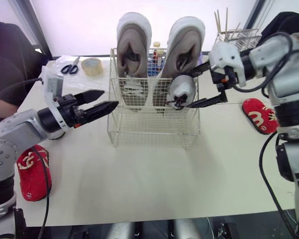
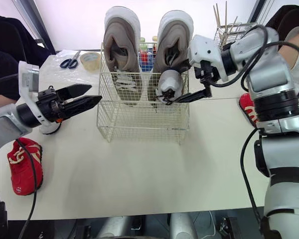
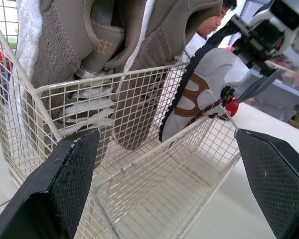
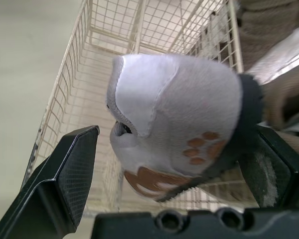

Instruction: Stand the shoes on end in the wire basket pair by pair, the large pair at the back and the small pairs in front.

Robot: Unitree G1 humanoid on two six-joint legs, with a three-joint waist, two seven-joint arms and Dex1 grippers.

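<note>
1. At the table's left edge lies a small red shoe (image 1: 32,172), on its side and well apart from the basket.
2. Above and to its right, the left gripper (image 1: 109,98) hovers just beside the basket's left wall. Its fingers are parted wide and hold nothing.
3. Mid-table stands the wire basket (image 1: 139,124). The large grey-tan pair (image 1: 133,50) stands on end at the back, toes down. That part is judged complete, while the front row is bare.
4. At the basket's front right corner, a small grey shoe (image 1: 182,88) with brown trim hangs tilted over the rim. The right gripper (image 4: 174,134) is open around it — one finger by the black sole, the other at the upper. The shoe is judged light, with a soft upper and a stiffer sole. A sole-to-upper grip at mid-length suits it, whereas a hold on the laces would let it swing.
5. Far right, a second red shoe (image 1: 259,115) lies on the table — its mate is the one at the left edge.
</note>
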